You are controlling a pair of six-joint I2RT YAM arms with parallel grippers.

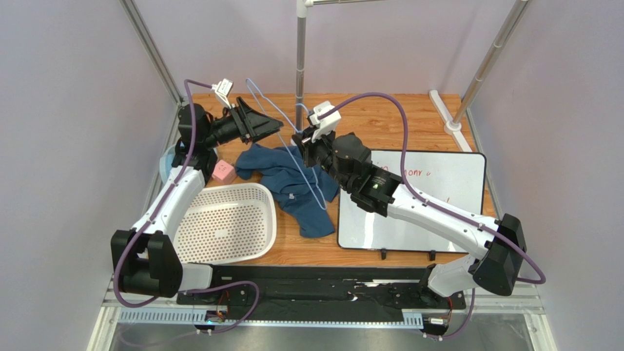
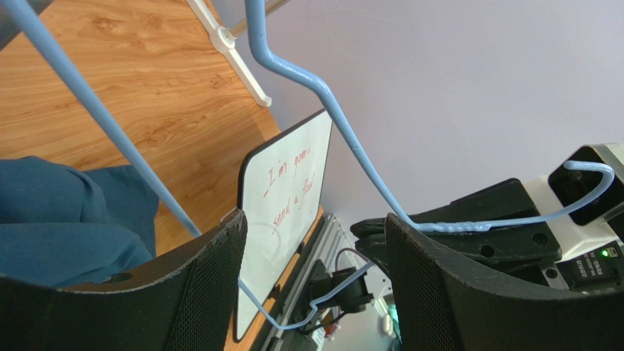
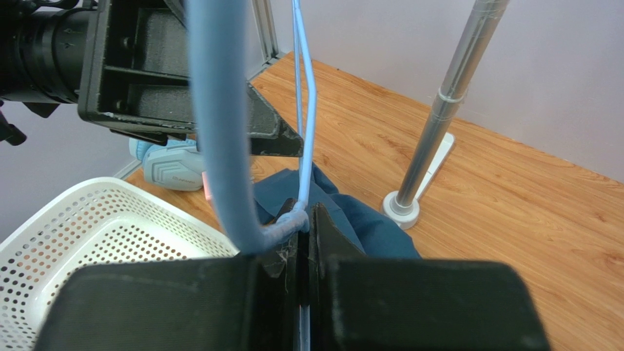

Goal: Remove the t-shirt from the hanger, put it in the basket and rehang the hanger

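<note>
Right claw (image 3: 304,245) clamped on hanger (image 3: 220,146) neck: pass hanger to left claw, then let go. Left claw (image 2: 315,230) wide, empty: close on bare hanger.

a robot test lab, not a home

a left arm (image 1: 172,194) and a right arm (image 1: 432,216), both robot arms, are bolted side by side at the near edge of a wooden bench (image 1: 410,117). purple cables (image 1: 403,124) loop along them. plain pale walls (image 1: 73,110) close the bench on three sides. a bare metal frame post (image 1: 150,51) rises at the back left corner. a whiteboard (image 1: 454,172) with red handwriting lies flat on the bench. a slotted cable duct (image 1: 161,316) runs below the arm bases.
</note>
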